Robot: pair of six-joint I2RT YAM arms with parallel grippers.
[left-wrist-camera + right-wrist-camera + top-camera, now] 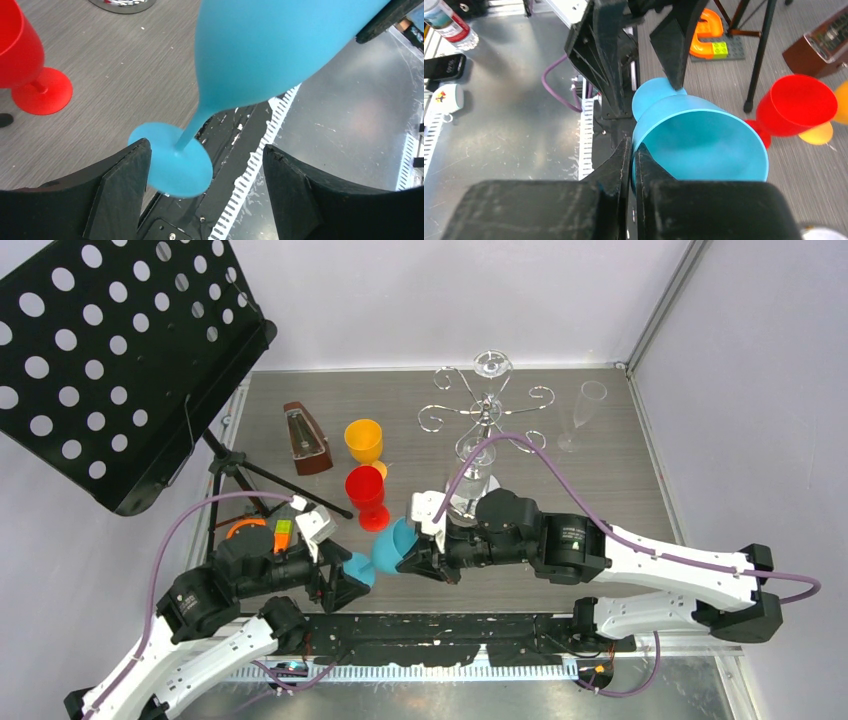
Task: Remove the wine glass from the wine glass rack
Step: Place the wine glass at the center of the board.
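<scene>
A blue wine glass (393,546) hangs tilted over the table's near edge, its foot (172,165) toward the left arm. My right gripper (633,150) is shut on the rim of its bowl (704,135), one finger inside and one outside. My left gripper (205,165) stands open around the foot, which lies close to the left finger (120,175) and apart from the right one. The chrome wine glass rack (487,410) stands at the back, well behind both grippers, with a clear glass (492,364) on it.
A red glass (366,490) and a yellow glass (364,440) stand just behind the blue one. A brown metronome (306,438), a black music stand (110,360), an orange toy (262,532) and a clear flute (588,410) are around.
</scene>
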